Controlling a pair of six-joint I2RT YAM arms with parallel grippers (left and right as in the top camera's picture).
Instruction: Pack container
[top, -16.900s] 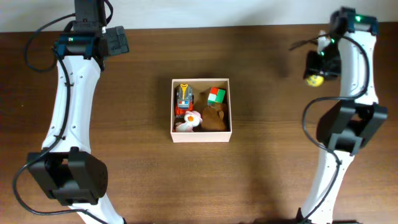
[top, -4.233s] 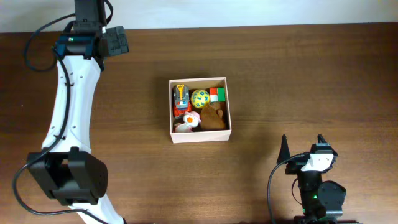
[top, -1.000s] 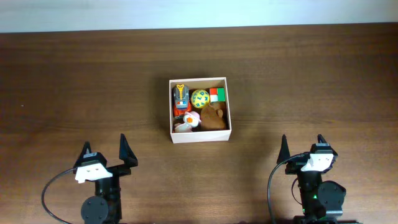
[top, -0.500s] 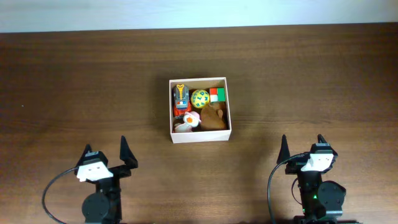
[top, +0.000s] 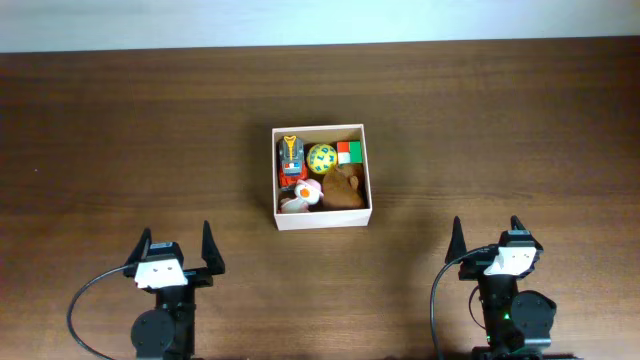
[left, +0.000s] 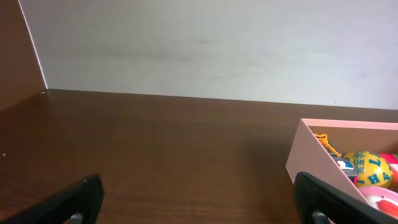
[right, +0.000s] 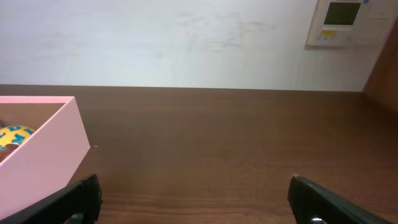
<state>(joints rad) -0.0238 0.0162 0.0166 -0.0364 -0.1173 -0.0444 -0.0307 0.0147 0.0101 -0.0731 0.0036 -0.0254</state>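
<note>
The container (top: 322, 216), a square shallow box with pale walls, stands mid-table. It holds a yellow ball (top: 321, 157), a red and green block (top: 348, 151), a brown plush (top: 344, 188), a toy vehicle (top: 292, 153) and a white and pink toy (top: 303, 194). My left gripper (top: 176, 243) rests open near the front left, well clear of the box. My right gripper (top: 485, 234) rests open near the front right. The left wrist view shows the container's corner (left: 311, 157) at right with the ball (left: 368, 168) inside. In the right wrist view the container's wall (right: 43, 158) sits at left.
Bare brown tabletop (top: 480, 120) surrounds the box on all sides. A white wall (right: 186, 37) runs behind the table, with a small wall panel (right: 342, 22) at upper right in the right wrist view.
The left arm has settled at the front left and its gripper has turned well round to face straight ahead. The right arm has moved to the front right and the yellow ball is now in the box.
</note>
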